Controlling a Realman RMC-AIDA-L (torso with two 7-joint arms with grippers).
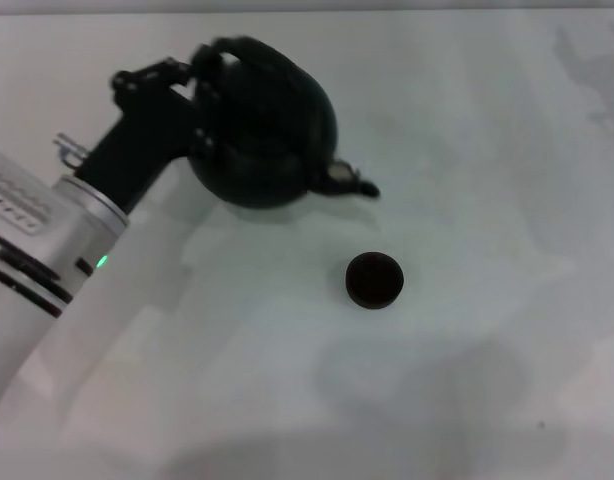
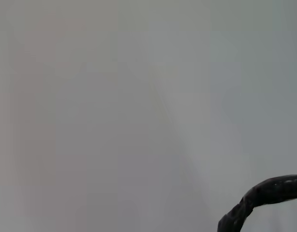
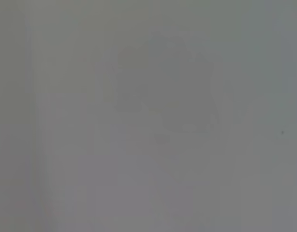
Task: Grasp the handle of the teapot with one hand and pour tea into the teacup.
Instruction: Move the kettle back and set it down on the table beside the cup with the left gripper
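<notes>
In the head view the round black teapot (image 1: 272,130) is at the back left, tipped with its short spout (image 1: 359,183) pointing right and down. The spout ends above and a little left of the small dark teacup (image 1: 373,279), which stands on the white table. My left gripper (image 1: 205,82) is shut on the dark arched handle (image 1: 249,47) at the pot's top left. A curved piece of the handle shows in the left wrist view (image 2: 267,192). My right gripper is out of view.
The white table (image 1: 487,380) spreads around the cup and pot. My left arm (image 1: 57,230) reaches in from the lower left. The right wrist view shows only bare pale surface.
</notes>
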